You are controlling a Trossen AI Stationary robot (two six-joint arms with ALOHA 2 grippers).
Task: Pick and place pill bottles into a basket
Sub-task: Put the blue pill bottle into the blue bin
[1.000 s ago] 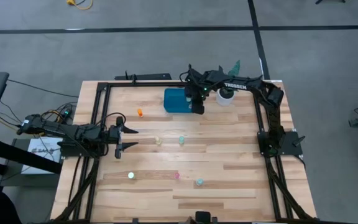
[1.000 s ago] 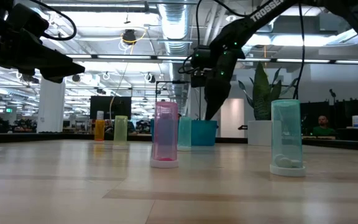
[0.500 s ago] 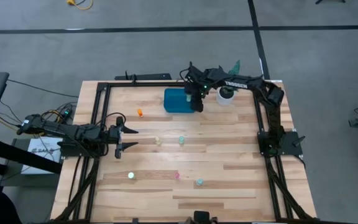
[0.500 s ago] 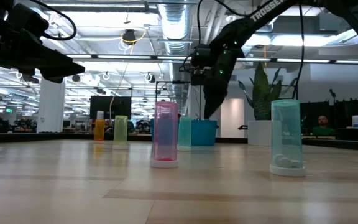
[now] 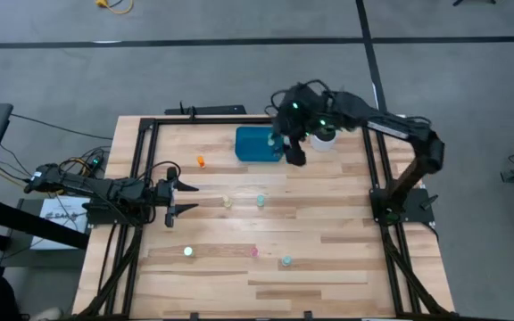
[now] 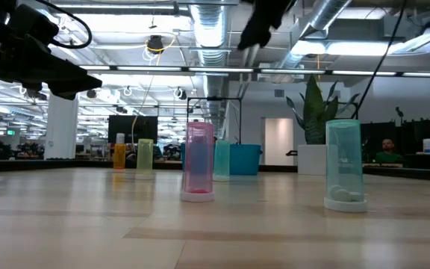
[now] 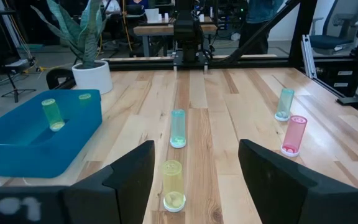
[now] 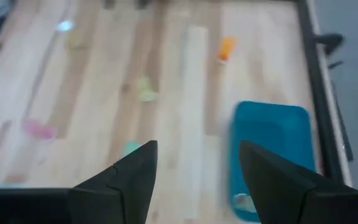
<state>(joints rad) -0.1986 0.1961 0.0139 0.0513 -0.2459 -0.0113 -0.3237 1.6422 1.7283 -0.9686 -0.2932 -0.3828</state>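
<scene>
The teal-blue basket [image 5: 255, 144] sits at the table's far side, with two green pill bottles in it. Loose bottles stand on the wood: orange [image 5: 201, 161], pale yellow [image 5: 227, 201], teal [image 5: 261, 200], whitish-green [image 5: 187, 251], pink [image 5: 255, 251] and another teal one [image 5: 286, 260]. My right gripper [image 5: 293, 153] hangs open, high above the basket's right end, with nothing between its fingers [image 8: 126, 180]. My left gripper [image 5: 182, 198] waits open at the table's left, facing the pale yellow bottle [image 7: 173, 186].
A potted plant in a white pot [image 5: 325, 135] stands just right of the basket. A black frame [image 5: 141, 169] runs round the table's left, far and right sides. Bare wood lies between the bottles.
My right gripper has risen from low over the basket's right end to well above it, leaving the low view's middle for its top edge, and has shifted slightly toward the table's right edge as the arm swung out.
</scene>
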